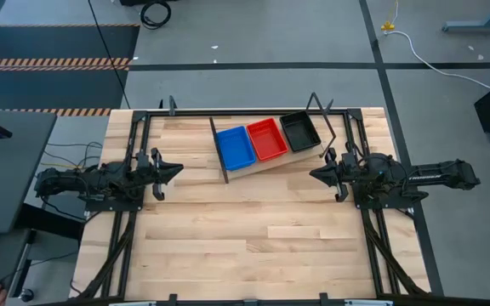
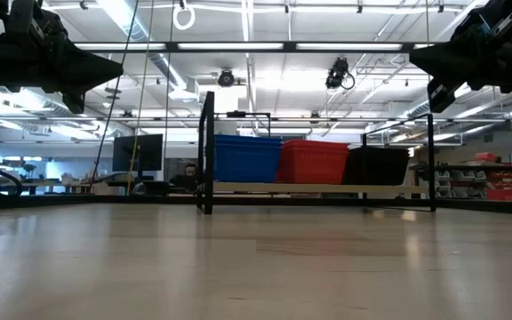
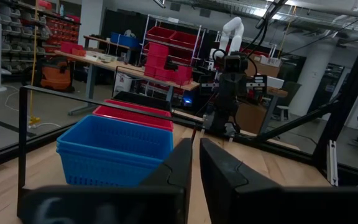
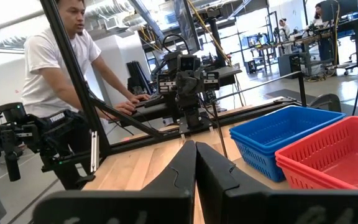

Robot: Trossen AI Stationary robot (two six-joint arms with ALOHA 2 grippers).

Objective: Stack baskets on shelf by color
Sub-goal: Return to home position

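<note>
Three basket stacks sit side by side on the slanted wooden shelf (image 1: 262, 161) near the table's far edge: blue baskets (image 1: 235, 147) toward the left, red baskets (image 1: 267, 139) in the middle, black baskets (image 1: 299, 131) toward the right. In the low view they show as blue (image 2: 246, 158), red (image 2: 313, 161) and black (image 2: 377, 165). My left gripper (image 1: 177, 171) hovers shut above the table's left side, pointing right. My right gripper (image 1: 315, 174) hovers shut at the right side, pointing left. Neither touches anything.
The shelf has black wire frame ends (image 2: 206, 151). Bare wooden tabletop (image 1: 245, 229) lies between and in front of the two arms. A person (image 4: 61, 68) stands beyond the table's left side, a hand on the equipment there.
</note>
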